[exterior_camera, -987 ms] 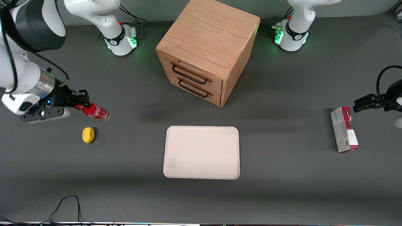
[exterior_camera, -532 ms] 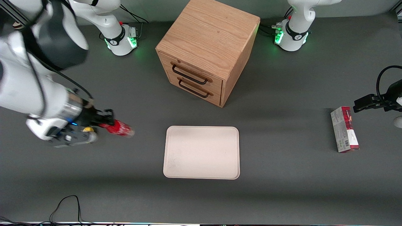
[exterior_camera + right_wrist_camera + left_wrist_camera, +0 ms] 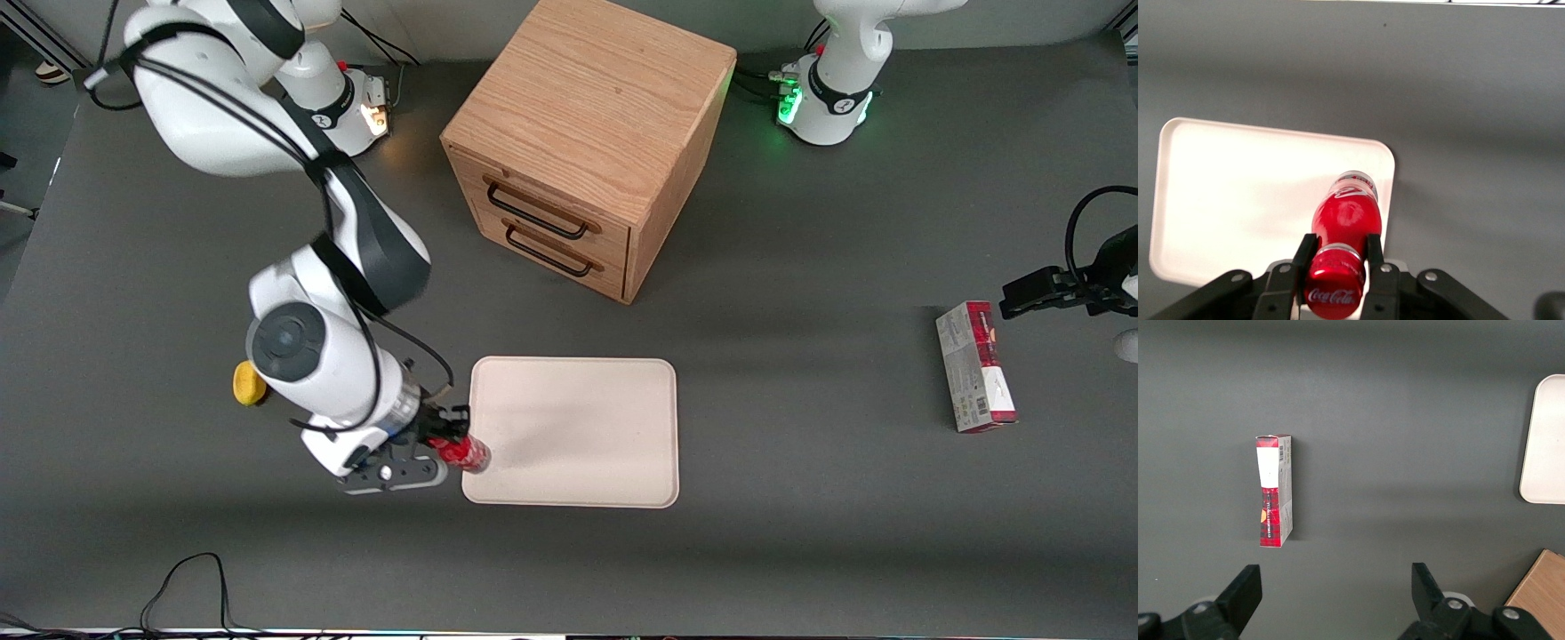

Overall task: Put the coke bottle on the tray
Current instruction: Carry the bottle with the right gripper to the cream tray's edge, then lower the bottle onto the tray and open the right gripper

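Dark table: gripper (image 3: pixel 444 436) pinching coke bottle (image 3: pixel 467 452) neck, held above tray (image 3: pixel 578 436) corner; carry inward, lower, release.

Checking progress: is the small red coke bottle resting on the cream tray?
No: coke bottle is clamped in the gripper over the tray's corner.

A dark grey table (image 3: pixel 800 551) carries a wooden drawer cabinet (image 3: pixel 582 142), a cream tray (image 3: pixel 578 427) nearer the front camera than the cabinet, a yellow lemon-like object (image 3: pixel 244 384) toward the working arm's end, and a red-and-grey carton box (image 3: pixel 975 366) toward the parked arm's end, while the gripper (image 3: pixel 444 440) holds the coke bottle (image 3: pixel 467 453) over the tray's edge.
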Robot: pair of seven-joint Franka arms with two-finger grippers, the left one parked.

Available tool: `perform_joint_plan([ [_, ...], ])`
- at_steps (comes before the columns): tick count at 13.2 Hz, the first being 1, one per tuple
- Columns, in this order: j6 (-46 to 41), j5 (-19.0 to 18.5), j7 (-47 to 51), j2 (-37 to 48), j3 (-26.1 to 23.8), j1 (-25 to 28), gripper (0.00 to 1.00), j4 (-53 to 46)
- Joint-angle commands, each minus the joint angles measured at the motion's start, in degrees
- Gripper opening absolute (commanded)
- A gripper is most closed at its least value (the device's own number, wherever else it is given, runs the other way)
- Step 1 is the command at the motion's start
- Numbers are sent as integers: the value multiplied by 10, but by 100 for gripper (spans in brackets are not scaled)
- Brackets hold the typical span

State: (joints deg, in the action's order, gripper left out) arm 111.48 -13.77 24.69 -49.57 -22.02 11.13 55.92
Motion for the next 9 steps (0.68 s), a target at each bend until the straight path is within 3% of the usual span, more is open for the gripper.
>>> perform_joint_plan([
  [1, 29, -27, 13, -44, -11, 3, 1, -32],
  [4, 36, -44, 10, -57, -11, 3, 13, -25],
  [6, 47, -44, 13, -56, -10, 0, 34, -7],
  [7, 49, -44, 15, -55, -10, -1, 70, 0],
  [8, 49, -44, 18, -51, -10, -1, 100, 2],
  [9, 49, -43, 20, -47, -10, -1, 100, 2],
])
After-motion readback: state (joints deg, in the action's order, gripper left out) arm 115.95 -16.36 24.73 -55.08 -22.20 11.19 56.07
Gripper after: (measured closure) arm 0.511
